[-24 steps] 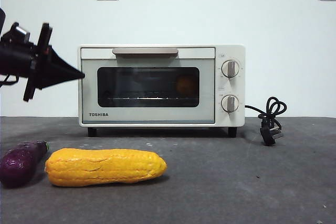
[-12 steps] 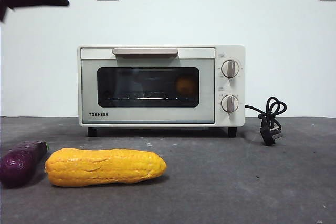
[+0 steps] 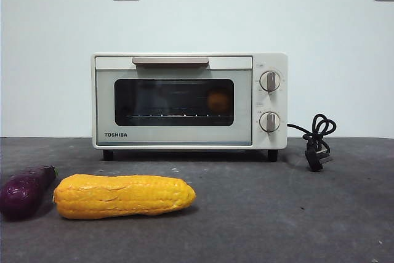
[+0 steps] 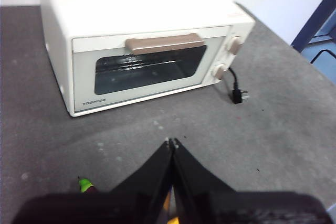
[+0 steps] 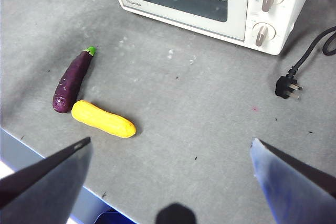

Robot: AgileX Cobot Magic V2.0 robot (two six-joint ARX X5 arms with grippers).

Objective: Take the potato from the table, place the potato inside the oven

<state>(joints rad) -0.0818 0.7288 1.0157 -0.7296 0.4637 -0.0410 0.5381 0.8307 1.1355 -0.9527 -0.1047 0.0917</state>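
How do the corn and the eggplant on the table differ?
The corn is yellow and bumpy; the eggplant is dark purple and smooth, with a green stem. The corn is thicker than the eggplant. Both lie flat on the table, side by side, in front of the oven.

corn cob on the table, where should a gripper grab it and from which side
Probably at mid-length, from above, jaws closing across its narrow width. The corn cob lies flat on the table with its long axis running left to right in the front view, and its middle is about even in thickness. The eggplant crowds one end, so avoid that end.
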